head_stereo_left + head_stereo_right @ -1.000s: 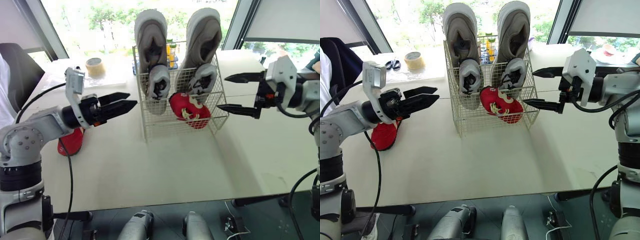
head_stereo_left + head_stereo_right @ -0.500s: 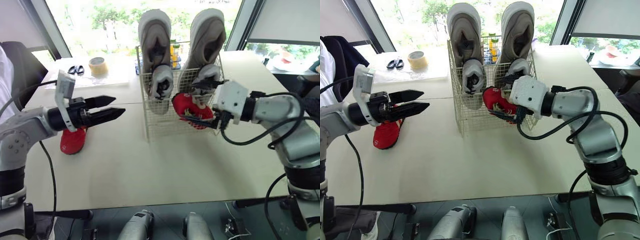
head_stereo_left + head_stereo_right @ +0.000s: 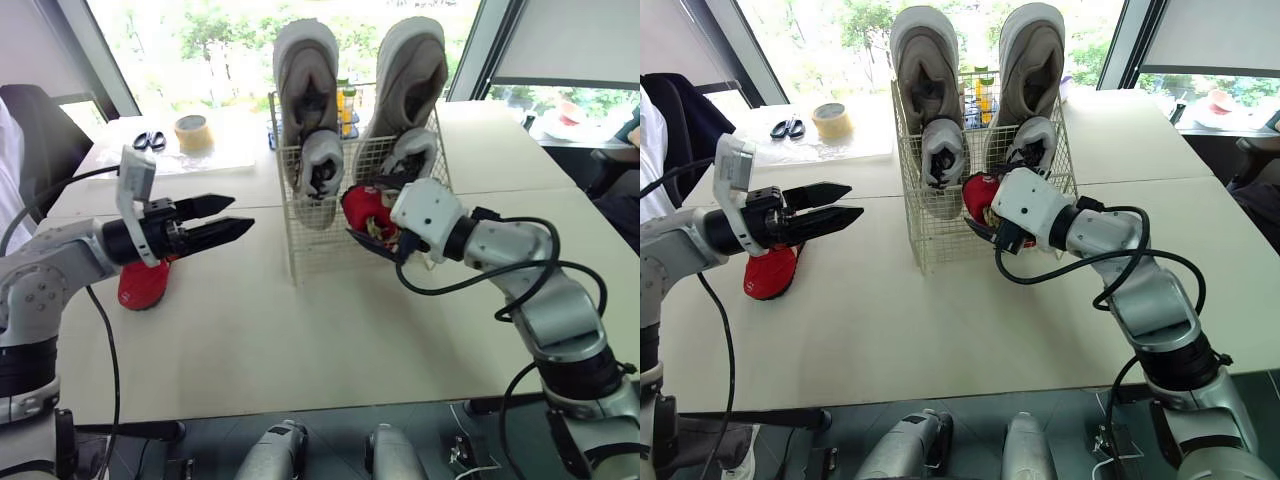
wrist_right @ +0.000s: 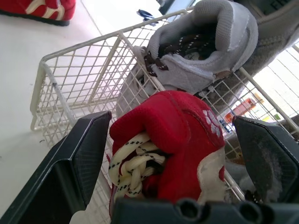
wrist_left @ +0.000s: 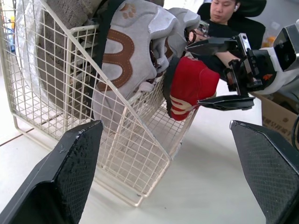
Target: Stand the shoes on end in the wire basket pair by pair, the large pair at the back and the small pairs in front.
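Red shoe point(image 4: 182, 130), judged light and soft, is flanked by the spread right claw point(image 5: 194, 74) and is best taken across its sides.

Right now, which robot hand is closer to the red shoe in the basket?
Right. The right gripper has a finger on each side of that red shoe; the left gripper hovers over the table, apart from the basket.
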